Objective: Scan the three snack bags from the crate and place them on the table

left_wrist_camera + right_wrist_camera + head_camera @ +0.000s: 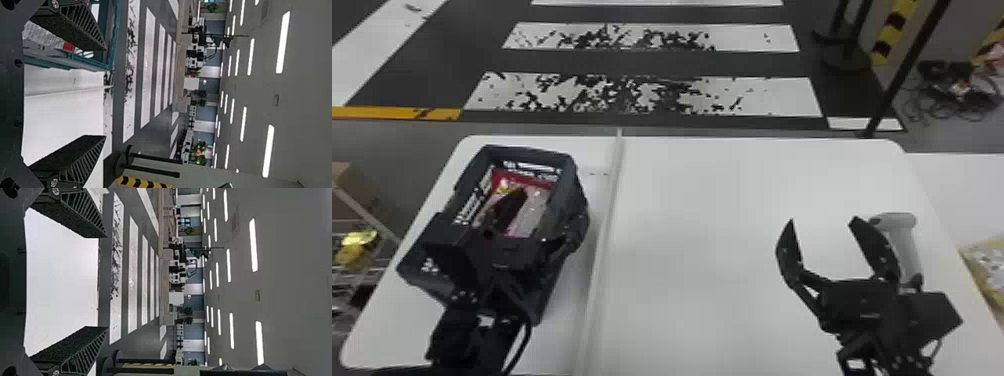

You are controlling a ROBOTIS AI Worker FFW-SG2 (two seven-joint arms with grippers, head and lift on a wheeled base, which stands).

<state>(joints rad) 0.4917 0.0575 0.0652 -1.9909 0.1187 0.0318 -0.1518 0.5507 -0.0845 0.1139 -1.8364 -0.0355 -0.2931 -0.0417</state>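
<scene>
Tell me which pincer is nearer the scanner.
Right. The right pincer is beside the scanner, on its left; the left pincer is well away to the left, at the crate.

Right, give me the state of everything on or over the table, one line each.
Left gripper: open, empty.
Right gripper: open, empty.
Crate: upright, open-topped, loaded.
Red-edged snack bag: inside the crate, ungripped.
Scanner: on the table, ungripped.
</scene>
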